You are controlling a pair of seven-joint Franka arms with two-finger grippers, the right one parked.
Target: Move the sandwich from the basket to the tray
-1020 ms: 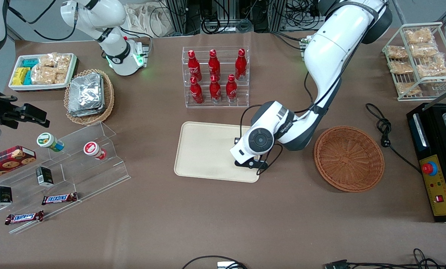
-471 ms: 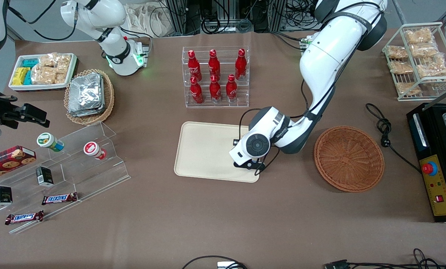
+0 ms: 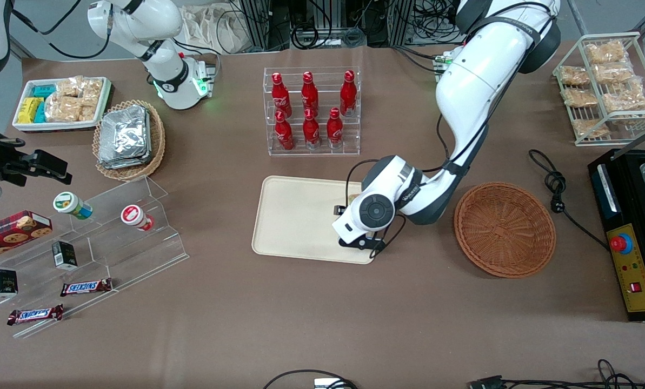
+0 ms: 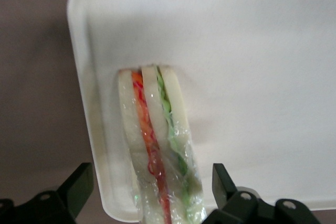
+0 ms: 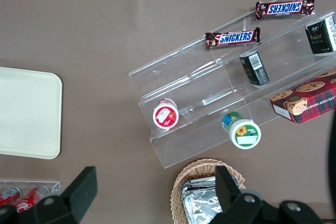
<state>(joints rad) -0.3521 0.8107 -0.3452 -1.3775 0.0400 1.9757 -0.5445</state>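
On the tray [image 4: 252, 51], the sandwich [image 4: 157, 145] lies between the gripper's [image 4: 149, 192] spread fingers; best lifted straight toward twelve o'clock, clear of the wrap.

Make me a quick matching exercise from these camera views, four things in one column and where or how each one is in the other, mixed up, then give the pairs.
Things:
1. sandwich
2. basket
3. gripper
4. red bottles

States:
A. standing in a clear rack, farther from the front camera than the tray
B. lying on the tray near a rounded corner
C. open, fingers apart on either side of the sandwich
D. nothing in it, beside the tray toward the working arm's end of the table

Pairs: 1-B, 2-D, 3-C, 4-A
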